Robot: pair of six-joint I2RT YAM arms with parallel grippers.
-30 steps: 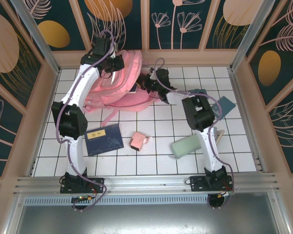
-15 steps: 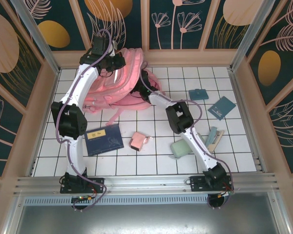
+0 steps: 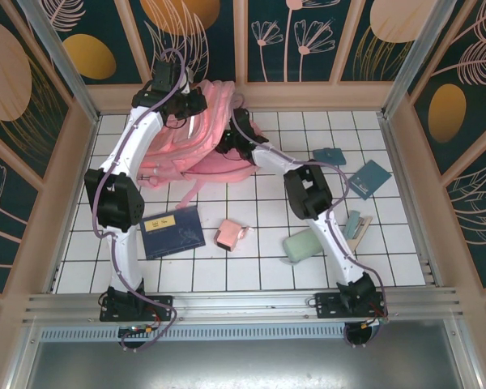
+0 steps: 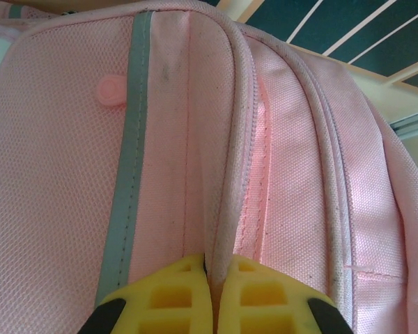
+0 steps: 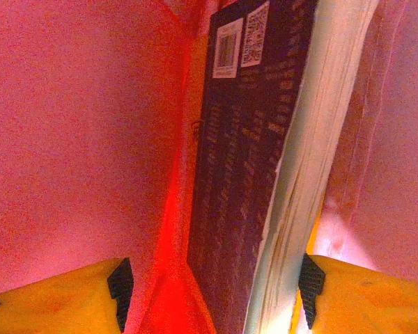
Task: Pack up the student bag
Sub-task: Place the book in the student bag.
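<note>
Top view is bright and evenly lit; right wrist view, inside the large soft pink fabric backpack (image 5: 70, 104), glows dim, grainy red.

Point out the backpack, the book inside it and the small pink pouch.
backpack (image 3: 182, 154): top view, on its pink front panel.
book (image 5: 244, 174): right wrist view, on its dark cover.
pouch (image 3: 229, 235): top view, on the middle of its body.

Tiled table (image 3: 259, 267) bears student bag (image 3: 215, 109), navy book (image 3: 172, 231), pink pouch (image 3: 229, 235), green case (image 3: 306, 243).
</note>
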